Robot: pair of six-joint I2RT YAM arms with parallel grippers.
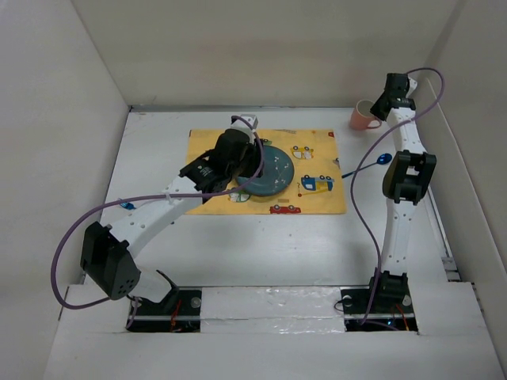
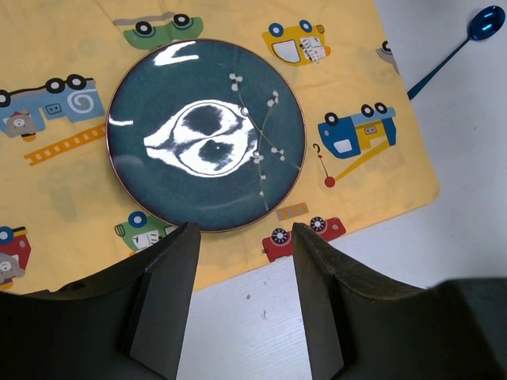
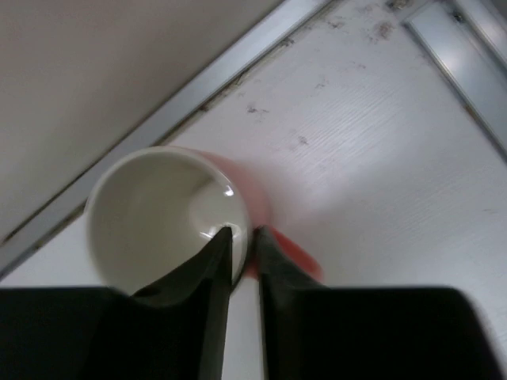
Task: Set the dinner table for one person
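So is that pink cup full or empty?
Empty: the right wrist view looks down into the cup and shows only its bare, glossy white inside.

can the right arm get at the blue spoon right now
Not straight away, probably: its fingers pinch the rim of the pink cup. The spoon itself lies uncovered on the table.

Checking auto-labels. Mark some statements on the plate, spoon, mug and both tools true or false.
1. The round dark teal plate lies on the yellow car-print mat. True.
2. The left tool is shut on the plate. False: it is open, holding nothing.
3. The blue metallic spoon rests on the plate. False: it lies on the white dinner table, right of the mat.
4. The right tool pinches the rim of the pink mug. True.
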